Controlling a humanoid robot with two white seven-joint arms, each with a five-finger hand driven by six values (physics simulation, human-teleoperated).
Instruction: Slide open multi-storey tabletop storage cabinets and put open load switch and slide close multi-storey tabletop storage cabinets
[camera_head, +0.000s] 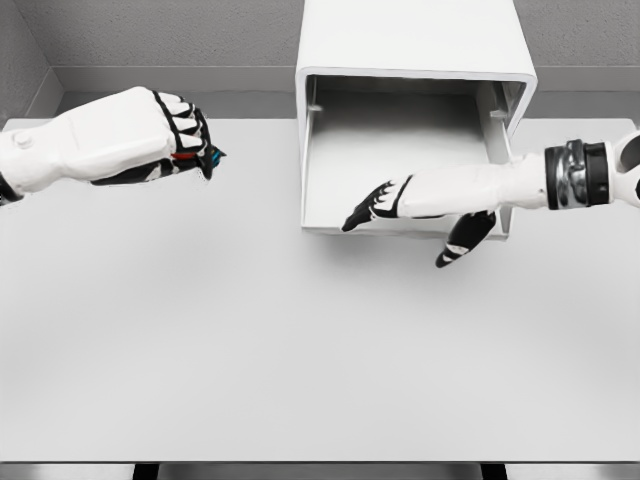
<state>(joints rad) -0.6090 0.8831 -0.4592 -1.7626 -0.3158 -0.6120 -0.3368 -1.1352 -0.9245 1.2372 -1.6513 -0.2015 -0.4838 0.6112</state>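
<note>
A white storage cabinet (415, 60) stands at the back of the table, its front open and a shallow drawer tray (330, 180) showing inside. My left hand (185, 140) hovers at the left, level with the cabinet's front, curled around a small dark object with red and teal parts, the load switch (205, 156), mostly hidden by the fingers. My right hand (400, 205) reaches in from the right, fingers stretched flat over the drawer's front lip, thumb hanging below, holding nothing.
The white table (250, 350) spreads wide in front of the cabinet, its near edge at the bottom of the view. A grey wall runs behind the cabinet.
</note>
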